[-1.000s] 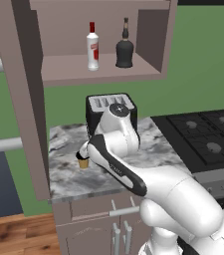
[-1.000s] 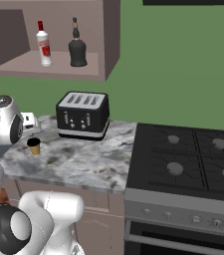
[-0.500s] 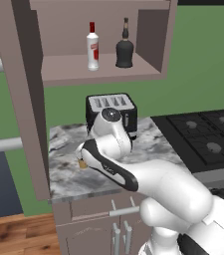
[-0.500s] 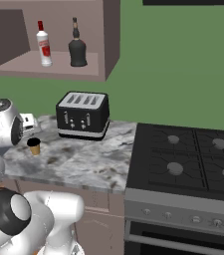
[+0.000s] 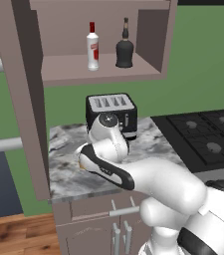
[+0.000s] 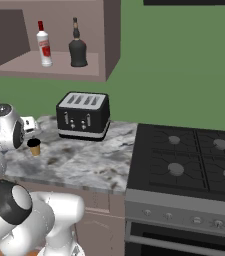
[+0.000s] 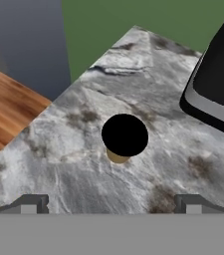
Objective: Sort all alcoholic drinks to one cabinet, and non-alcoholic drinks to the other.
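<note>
Here, my tool [image 7: 111, 204] hangs with its fingers spread wide above the small tan-orange cup with a black top [image 7: 124, 138], which stands upright on the grey marbled bench [image 6: 79, 165] beside the black four-slot toaster [image 6: 83, 115]. On the mauve-brown wall cabinet's shelf [image 5: 73, 69] stand the slim clear red-labelled bottle [image 5: 92, 47] and the squat black bottle [image 5: 124, 48].

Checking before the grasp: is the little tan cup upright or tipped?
Upright. In the hand view the cup shows its round black top squarely from above; the right base view shows it standing on the counter.
</note>
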Available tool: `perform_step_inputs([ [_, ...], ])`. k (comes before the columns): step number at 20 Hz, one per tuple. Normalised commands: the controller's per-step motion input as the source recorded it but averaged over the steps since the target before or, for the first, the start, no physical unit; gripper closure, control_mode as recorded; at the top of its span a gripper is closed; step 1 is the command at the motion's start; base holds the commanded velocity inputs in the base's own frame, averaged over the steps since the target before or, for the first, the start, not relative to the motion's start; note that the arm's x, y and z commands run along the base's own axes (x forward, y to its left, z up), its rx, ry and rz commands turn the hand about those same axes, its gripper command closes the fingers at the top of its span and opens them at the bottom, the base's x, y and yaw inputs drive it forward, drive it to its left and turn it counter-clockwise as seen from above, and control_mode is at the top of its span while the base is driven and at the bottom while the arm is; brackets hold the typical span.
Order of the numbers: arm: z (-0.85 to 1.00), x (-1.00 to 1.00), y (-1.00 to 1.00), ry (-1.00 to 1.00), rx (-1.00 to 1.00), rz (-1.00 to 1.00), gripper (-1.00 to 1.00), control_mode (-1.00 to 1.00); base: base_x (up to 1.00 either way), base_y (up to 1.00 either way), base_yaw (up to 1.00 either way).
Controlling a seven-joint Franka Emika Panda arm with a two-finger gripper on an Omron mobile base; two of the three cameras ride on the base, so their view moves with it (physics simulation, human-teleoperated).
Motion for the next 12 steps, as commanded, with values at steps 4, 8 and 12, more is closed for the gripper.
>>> perform_step_inputs([
  [4, -0.07, 0.08, 0.00, 0.01, 0.00, 0.00, -1.00, -1.00, 0.00, 0.00, 0.00],
  [8, -0.12, 0.11, 0.00, 0.03, 0.00, 0.00, -1.00, -1.00, 0.00, 0.00, 0.00],
  [12, -0.16, 0.15, 0.00, 0.02, 0.00, 0.00, -1.00, -1.00, 0.00, 0.00, 0.00],
])
